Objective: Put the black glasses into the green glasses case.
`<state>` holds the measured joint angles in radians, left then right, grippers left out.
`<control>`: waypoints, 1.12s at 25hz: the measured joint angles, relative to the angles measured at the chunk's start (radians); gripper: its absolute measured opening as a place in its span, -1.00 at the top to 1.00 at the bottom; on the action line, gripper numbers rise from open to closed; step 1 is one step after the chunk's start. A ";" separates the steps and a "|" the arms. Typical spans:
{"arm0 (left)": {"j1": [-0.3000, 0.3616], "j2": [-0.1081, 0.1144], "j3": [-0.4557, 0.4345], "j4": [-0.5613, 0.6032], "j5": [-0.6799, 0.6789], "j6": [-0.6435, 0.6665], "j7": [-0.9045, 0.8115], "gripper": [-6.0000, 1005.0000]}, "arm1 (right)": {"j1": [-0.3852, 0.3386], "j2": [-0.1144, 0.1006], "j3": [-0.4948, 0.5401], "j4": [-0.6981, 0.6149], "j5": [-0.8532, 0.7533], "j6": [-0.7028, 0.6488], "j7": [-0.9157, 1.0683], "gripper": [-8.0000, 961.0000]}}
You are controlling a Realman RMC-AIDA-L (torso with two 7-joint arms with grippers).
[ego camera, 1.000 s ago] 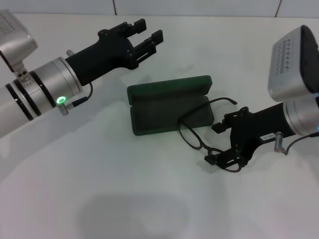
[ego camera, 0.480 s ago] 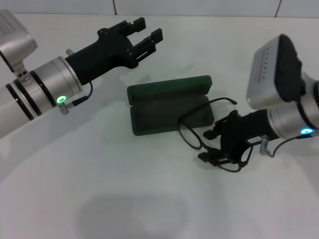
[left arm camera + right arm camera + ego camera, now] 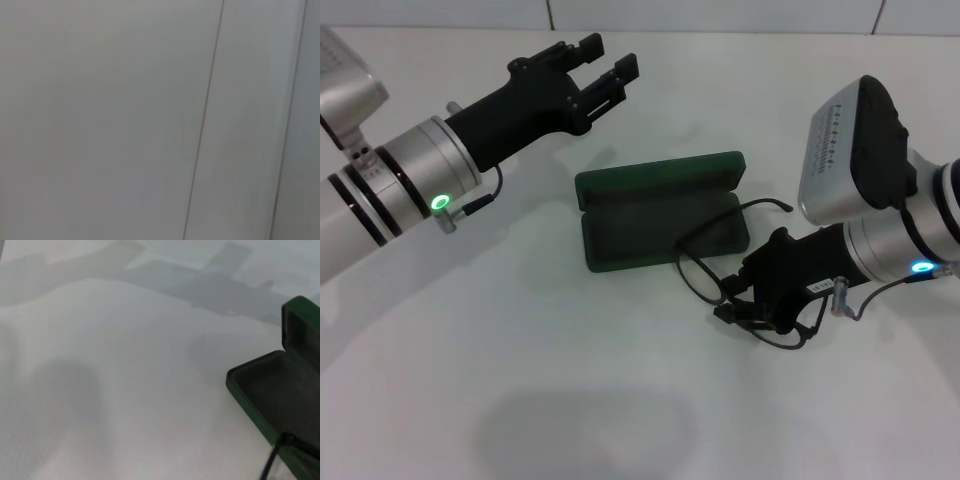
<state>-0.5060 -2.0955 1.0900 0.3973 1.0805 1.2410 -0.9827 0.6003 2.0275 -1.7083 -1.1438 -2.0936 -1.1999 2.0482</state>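
Matt green glasses case (image 3: 660,210) (felt-like lining); thin plastic black glasses (image 3: 705,275).

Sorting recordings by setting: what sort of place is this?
Probably a lab test bench: a bare white tabletop, a tiled white wall behind it, and only the green glasses case and black glasses set out.

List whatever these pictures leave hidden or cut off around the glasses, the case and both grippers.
- Head view: the right gripper covers one lens of the black glasses; its grip cannot be told.
- Right wrist view: the green glasses case is cut off by the edge; only a thin piece of frame shows.
- Left wrist view: only blank surface; the left gripper, raised beyond the case, is absent there.
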 joint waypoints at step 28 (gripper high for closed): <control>0.011 0.017 -0.003 -0.004 -0.016 0.280 -0.073 -0.10 | -0.215 -0.004 0.352 -0.103 0.279 -0.157 -0.367 0.84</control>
<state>-0.4954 -2.0783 1.0869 0.3934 1.0645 1.5207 -1.0560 0.3851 2.0230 -1.3565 -1.2469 -1.8144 -1.3573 1.6816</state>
